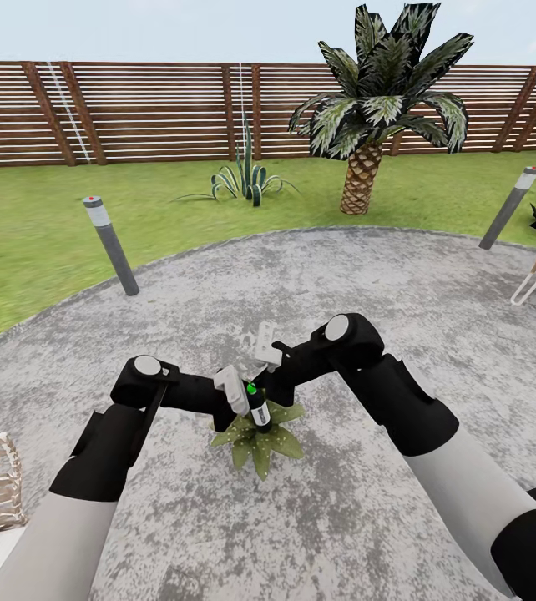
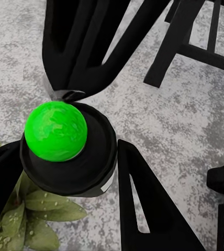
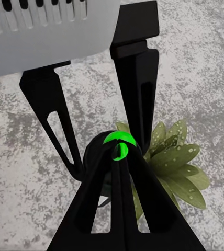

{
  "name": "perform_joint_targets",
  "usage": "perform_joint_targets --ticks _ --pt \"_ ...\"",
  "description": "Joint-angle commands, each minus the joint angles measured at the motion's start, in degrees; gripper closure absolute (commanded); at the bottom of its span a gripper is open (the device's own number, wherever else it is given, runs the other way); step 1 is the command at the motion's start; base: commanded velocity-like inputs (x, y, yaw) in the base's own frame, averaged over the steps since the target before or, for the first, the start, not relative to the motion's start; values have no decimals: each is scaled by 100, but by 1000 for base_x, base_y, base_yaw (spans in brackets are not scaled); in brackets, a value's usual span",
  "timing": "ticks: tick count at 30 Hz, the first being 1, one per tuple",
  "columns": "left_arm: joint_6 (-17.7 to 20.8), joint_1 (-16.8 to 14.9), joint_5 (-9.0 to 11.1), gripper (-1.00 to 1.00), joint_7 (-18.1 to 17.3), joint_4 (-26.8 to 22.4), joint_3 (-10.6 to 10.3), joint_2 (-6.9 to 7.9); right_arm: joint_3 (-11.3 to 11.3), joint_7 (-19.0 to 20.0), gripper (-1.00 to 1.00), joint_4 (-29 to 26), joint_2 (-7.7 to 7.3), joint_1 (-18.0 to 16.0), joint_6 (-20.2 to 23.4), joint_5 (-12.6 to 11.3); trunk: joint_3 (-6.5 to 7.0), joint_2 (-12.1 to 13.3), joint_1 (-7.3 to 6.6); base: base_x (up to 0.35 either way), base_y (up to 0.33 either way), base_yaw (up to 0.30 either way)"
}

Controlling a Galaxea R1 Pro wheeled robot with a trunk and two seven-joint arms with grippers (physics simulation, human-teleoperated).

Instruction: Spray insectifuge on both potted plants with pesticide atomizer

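I have the pesticide atomizer (image 1: 258,409) low in the centre of the head view, clamped upright between the left gripper (image 1: 236,392) fingers. Its button top glows green and sits directly over one potted plant (image 1: 261,438). My right gripper (image 1: 265,348) has its fingers pressed together, tips on that button. The plant's leaves carry pale specks, so I judge spraying is underway here; the second plant remains.

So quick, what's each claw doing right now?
Left claw: closed on the pesticide atomizer.
Right claw: shut, its tips on the atomizer's green button.
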Motion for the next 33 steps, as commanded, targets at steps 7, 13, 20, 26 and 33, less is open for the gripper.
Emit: perform_joint_targets --ticks 7,13,20,26,33 --pt "61 -10 -34 100 -45 -7 -5 -8 6 36 100 -9 -6 -6 44 39 -5 -2 0 0 0 0" --pt "64 -20 -33 100 -45 -7 -6 -8 6 36 100 -9 -7 -6 43 46 -5 -2 0 0 0 0" --pt "77 -34 -23 100 -45 -7 -6 -10 6 36 100 -9 -12 -7 44 55 -5 -2 0 0 0 0" --pt "78 -36 47 100 -45 -7 -6 -13 6 34 100 -9 -20 -14 43 49 -5 -2 0 0 0 0" --pt "78 -36 181 100 -45 -7 -6 -12 6 35 100 -9 -30 -15 -19 48 -5 -2 0 0 0 0"
